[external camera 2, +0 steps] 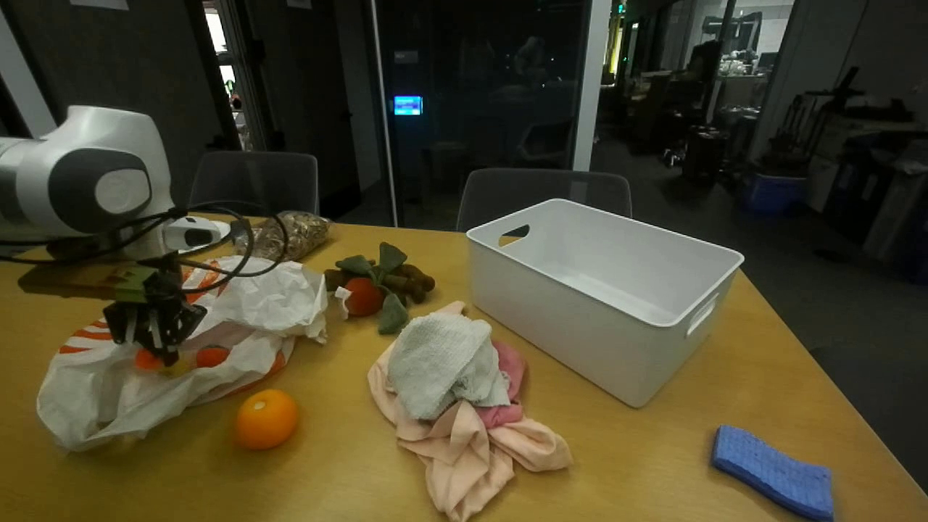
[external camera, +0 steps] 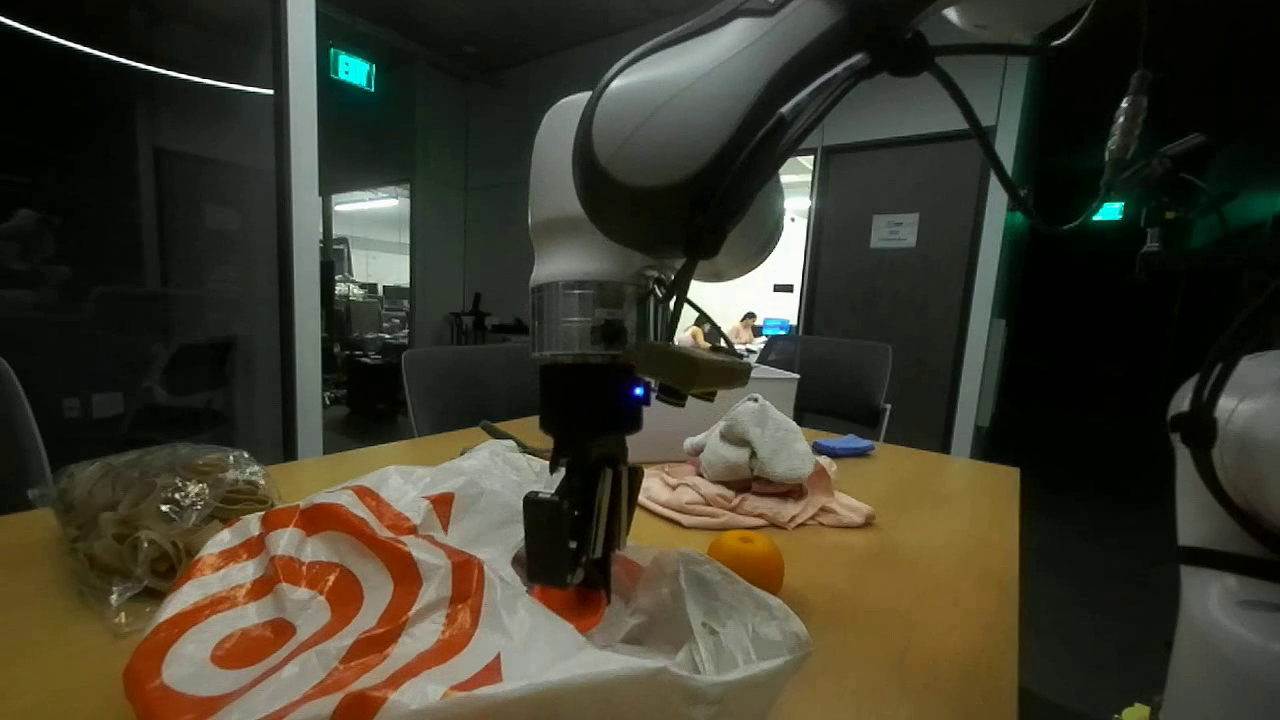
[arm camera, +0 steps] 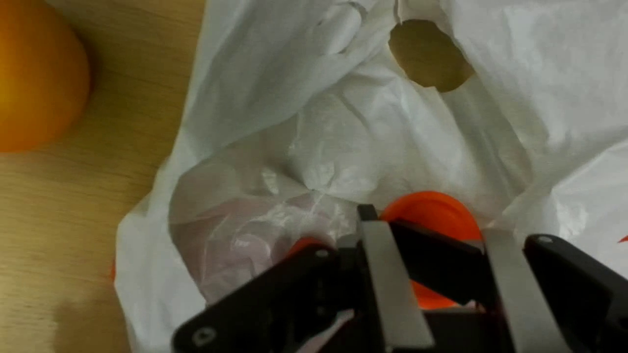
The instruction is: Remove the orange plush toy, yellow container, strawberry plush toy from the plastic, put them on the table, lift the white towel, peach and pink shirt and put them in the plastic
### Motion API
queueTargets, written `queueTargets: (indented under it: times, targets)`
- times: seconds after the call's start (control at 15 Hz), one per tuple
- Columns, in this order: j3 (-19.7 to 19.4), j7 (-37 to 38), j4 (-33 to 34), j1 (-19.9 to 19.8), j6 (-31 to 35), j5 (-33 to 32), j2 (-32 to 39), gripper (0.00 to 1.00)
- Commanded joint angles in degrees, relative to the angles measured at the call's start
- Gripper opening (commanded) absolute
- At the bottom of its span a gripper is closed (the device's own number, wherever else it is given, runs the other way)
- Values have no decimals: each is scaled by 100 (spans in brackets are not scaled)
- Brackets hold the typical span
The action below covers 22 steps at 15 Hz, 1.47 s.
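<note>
We have the tan table (external camera 2: 631, 464) spread wide in both exterior views, and over it reaches the white robot arm (external camera: 680, 150), wrist pointing down. The white bin (external camera 2: 551, 319) stands upright on the wood, well apart from the action. Here's the plastic (external camera: 400, 630), slumped on the table, orange-red rings showing, mouth gaping. Near the bin we spot the pink shirt (external camera 2: 464, 464) in a loose heap, the white towel (external camera 2: 438, 362) bunched on top, a deeper pink cloth (external camera 2: 510, 362) peeking out beside it. Now the gripper (external camera: 582, 575): down at the mouth of the plastic, fingers together right at an orange-red disc (arm camera: 436, 208), and whether that disc is pinched, we cannot tell! Between plastic and bin sits a leafy red thing (external camera 2: 365, 297), green flaps splayed. A blue cloth (external camera 2: 772, 475) lies near the table's edge. And there's the orange plush toy, on bare wood just beside the plastic. Smallest for us, a patch of yellow (external camera 2: 179, 366) below the gripper in an exterior view, too small to make out.
</note>
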Motion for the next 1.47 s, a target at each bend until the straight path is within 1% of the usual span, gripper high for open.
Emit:
queueTargets:
  times: [0.0, 0.2, 0.4, 0.73, 0.87, 1.13, 1.4]
  targets:
    - [-18, 378, -58, -92, -332, -104, -561, 9]
    - [-49, 604, -95, -184, -540, -139, -847, 8]
    - [-128, 969, -171, -393, -696, -226, -1159, 9]
    - [-403, 1700, -332, -963, -641, -290, -1596, 8]
    - [-486, 1971, -348, -1213, -569, -321, -1569, 9]
    - [-510, 2412, -330, -1652, -345, -575, -1156, 8]
    - [-542, 2711, -302, -1841, -41, -819, -670, 8]
